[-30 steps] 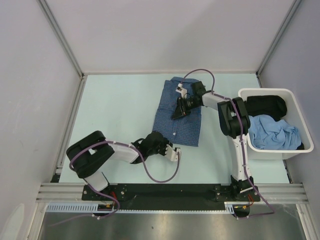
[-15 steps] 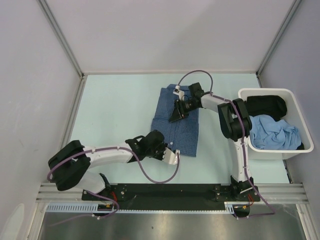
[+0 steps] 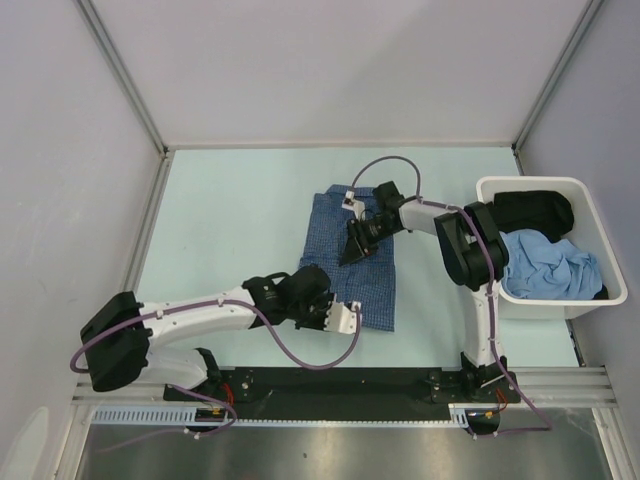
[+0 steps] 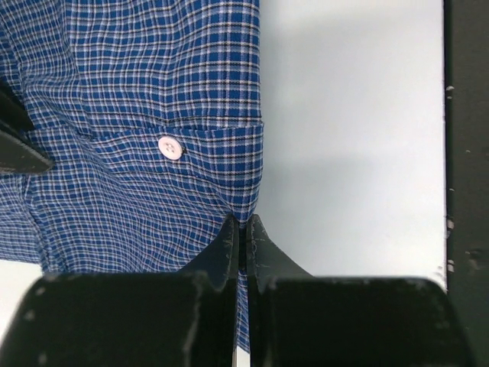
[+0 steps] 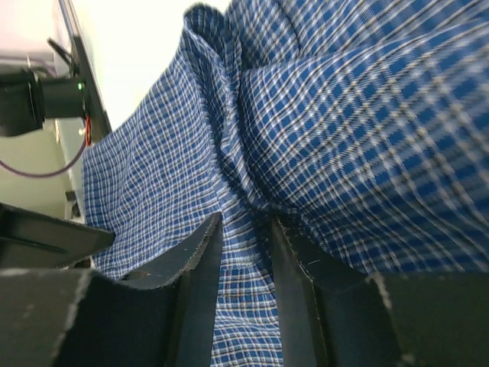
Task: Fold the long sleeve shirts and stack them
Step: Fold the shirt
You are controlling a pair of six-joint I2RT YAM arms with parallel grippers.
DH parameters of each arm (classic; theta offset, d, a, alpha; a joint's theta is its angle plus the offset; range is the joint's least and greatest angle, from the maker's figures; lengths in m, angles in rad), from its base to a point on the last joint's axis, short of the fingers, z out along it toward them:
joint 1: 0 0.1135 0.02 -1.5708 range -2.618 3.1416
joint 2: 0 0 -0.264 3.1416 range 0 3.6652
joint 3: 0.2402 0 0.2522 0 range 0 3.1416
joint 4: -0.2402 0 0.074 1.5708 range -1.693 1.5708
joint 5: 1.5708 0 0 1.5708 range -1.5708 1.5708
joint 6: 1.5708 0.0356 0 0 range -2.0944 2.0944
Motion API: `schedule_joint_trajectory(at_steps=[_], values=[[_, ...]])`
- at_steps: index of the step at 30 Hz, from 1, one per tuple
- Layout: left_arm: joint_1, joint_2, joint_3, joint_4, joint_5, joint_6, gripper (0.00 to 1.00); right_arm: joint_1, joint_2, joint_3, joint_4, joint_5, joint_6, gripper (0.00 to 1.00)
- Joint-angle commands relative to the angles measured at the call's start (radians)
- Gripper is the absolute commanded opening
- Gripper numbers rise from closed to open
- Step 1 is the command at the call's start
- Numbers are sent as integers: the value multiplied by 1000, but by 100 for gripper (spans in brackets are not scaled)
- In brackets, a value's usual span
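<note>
Blue checked shirt (image 3: 370,285) lies spread on the pale surface (image 3: 230,220), between the two arms. The left pincer (image 4: 241,225) is clenched tight on the shirt's near hem corner, just below a white button (image 4: 170,147), jaws pressed together with cloth nipped between them. The right pincer (image 5: 244,229) sits down on the shirt's middle, and a gathered ridge of checked cloth runs between its jaws, which are closing on it. Off to the right, a white bin (image 3: 530,182) holds a light blue garment (image 3: 545,265) and a black one (image 3: 535,210).
</note>
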Motion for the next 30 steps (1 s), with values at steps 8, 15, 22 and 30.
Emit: schedule_joint_trajectory(at_steps=[8,15,22,30], values=[[-10,-73,103,-138,84,-108,0,61,-61,-92,-63,14,-143,33],[0,-78,249,-271,92,-115,0,95,-71,-135,-139,-23,-211,31],[126,34,429,-304,124,-66,0,141,-94,-174,-228,-78,-287,31],[289,239,562,-285,219,-32,0,146,-64,-97,-354,-109,-370,31]])
